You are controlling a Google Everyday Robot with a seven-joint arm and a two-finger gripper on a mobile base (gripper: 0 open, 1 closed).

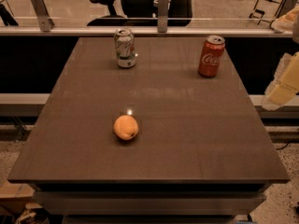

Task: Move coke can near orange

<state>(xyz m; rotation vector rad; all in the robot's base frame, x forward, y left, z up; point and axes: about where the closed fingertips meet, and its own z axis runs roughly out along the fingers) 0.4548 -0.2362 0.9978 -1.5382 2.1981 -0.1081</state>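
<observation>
1. The gripper (282,85) is hanging at the right edge of the view, beyond the right side of the tabletop (196,143) and touching nothing. It is showing only as a pale, partly cropped shape, so whether it is spread or closed is not readable.
2. The coke can (211,56) is standing upright near the far right corner, apart from the gripper.
3. The orange (125,127) is sitting left of centre, toward the near edge, well apart from the coke can.
4. A white-and-green can (124,47) is standing upright near the far edge, left of the coke can.
5. An office chair (140,1) is showing beyond the far edge.
</observation>
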